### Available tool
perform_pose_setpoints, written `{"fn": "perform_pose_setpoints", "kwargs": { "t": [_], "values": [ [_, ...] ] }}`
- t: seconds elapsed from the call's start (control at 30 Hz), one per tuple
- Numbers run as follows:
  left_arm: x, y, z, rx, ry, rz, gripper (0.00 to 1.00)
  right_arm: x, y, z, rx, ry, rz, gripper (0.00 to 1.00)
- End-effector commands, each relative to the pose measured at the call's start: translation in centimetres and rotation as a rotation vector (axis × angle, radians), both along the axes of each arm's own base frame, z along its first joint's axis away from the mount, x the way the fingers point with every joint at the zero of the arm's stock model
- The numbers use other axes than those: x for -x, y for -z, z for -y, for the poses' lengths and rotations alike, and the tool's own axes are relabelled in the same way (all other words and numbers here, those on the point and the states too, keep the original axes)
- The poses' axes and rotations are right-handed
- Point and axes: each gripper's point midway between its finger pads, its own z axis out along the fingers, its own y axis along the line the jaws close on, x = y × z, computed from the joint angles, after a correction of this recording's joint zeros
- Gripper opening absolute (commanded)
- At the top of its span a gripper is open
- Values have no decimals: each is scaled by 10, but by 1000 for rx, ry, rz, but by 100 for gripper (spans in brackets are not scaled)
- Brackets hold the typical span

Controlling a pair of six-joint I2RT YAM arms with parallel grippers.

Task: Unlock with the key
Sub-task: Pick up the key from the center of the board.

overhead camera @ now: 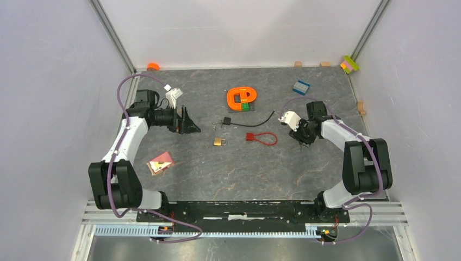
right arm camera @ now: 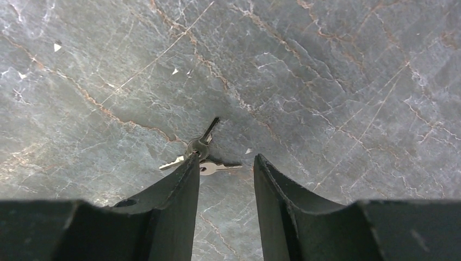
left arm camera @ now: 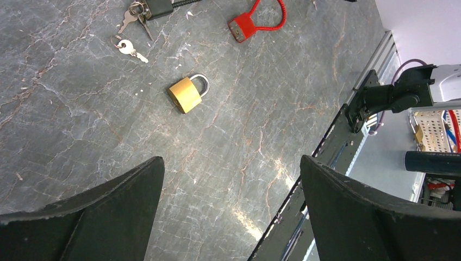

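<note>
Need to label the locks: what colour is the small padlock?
The padlock is brass-gold; the left wrist view shows it best.

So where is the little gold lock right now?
In the top view, the gold lock lies on the table near the middle, just left of the red lock and just below the black lock.

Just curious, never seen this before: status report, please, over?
Left pincer open, hovering, empty. Right pincer half open, tips at key bunch, no grip yet. Brass padlock shut, untouched. Nothing blocking.
</note>
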Motion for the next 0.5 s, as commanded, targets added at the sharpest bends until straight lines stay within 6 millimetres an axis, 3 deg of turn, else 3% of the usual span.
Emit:
{"fn": "perform_pose_setpoints", "kwargs": {
  "t": [0.0, 0.2, 0.47],
  "values": [
    [-2, -16, 3, 14, 39, 73, 100, -4, -6, -4, -13, -44, 2, 45],
    [-2, -17, 3, 14, 40, 78, 100, -6, -7, -4, -15, -38, 11, 45],
    [-2, -17, 2, 7, 38, 82, 100, -15, -36, -9, -40, -43, 83, 46]
  ]
}}
